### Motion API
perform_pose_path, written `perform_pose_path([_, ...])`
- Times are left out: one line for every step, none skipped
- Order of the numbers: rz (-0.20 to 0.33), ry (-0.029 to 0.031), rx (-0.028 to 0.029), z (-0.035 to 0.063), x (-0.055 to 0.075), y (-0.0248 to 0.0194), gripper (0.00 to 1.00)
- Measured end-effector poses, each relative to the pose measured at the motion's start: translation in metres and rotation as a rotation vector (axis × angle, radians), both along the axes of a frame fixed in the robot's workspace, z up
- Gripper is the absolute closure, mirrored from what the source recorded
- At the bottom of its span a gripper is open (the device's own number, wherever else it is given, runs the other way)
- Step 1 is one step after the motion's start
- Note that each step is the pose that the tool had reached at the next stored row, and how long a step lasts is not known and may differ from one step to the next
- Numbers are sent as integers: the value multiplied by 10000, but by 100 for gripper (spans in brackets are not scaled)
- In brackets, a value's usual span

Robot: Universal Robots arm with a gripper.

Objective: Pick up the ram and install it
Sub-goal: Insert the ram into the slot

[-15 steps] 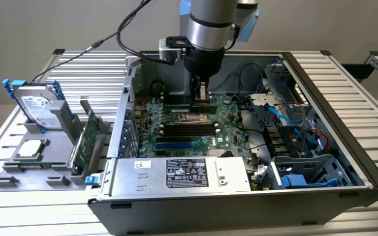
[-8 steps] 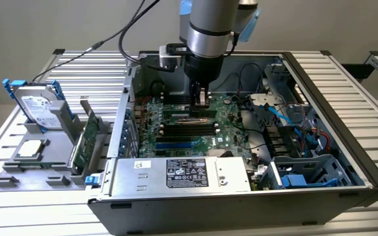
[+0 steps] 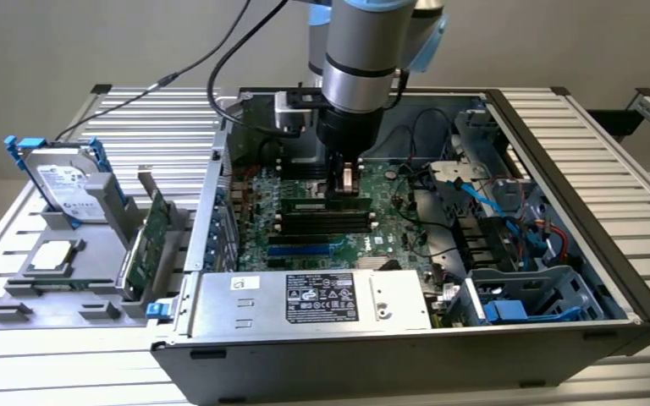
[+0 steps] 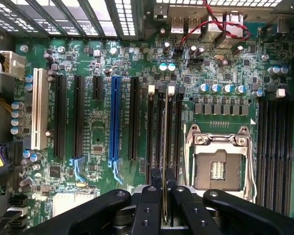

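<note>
My gripper [image 3: 348, 186] reaches down into the open computer case [image 3: 551, 144] over the motherboard [image 4: 98, 127]. Its fingers [image 4: 154, 196] are shut on the ram [image 4: 165, 127], a thin green stick seen edge-on in the wrist view. The stick runs lengthwise along the bank of black memory slots [image 4: 150, 127] beside the CPU socket [image 4: 218, 166], lined up over one slot with white end clips [image 4: 171, 90]. In the exterior view the ram [image 3: 319, 201] lies level at the top of the slot bank, under the fingers. How deep it sits in the slot I cannot tell.
On a grey fixture at the exterior view's left stand a hard drive [image 3: 60, 182], a wide green expansion card [image 3: 145, 237] and a processor [image 3: 54, 254]. A power supply [image 3: 314, 296] fills the case's near side. Blue cables [image 3: 472, 182] and a drive cage [image 3: 528, 296] crowd the right.
</note>
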State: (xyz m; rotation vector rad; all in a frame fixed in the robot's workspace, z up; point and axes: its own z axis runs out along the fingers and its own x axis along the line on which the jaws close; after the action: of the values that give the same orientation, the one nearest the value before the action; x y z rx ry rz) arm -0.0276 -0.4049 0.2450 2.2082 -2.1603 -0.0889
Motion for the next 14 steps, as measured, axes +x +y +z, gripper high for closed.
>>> perform_pose_path([0,0,1,-18,1,-3,86])
perform_pose_path([1,-1,1,-36,2,-7,86])
perform_pose_path([2,-1,0,-55,4,-11,86])
perform_pose_path([2,0,0,-72,7,-17,86])
perform_pose_path([3,0,-1,-84,11,-24,86])
perform_pose_path([4,1,-2,-92,14,-31,86])
perform_pose_path([4,0,-1,-96,16,-37,86])
perform_pose_path([4,-1,1,-98,17,-44,86])
perform_pose_path([4,-1,1,-99,18,-50,86])
perform_pose_path([4,0,0,-100,18,-57,86])
perform_pose_path([4,0,0,-103,18,-63,86])
perform_pose_path([4,0,-1,-106,18,-69,86])
perform_pose_path([5,0,0,-112,18,-74,86])
perform_pose_path([6,-1,2,-119,18,-76,86])
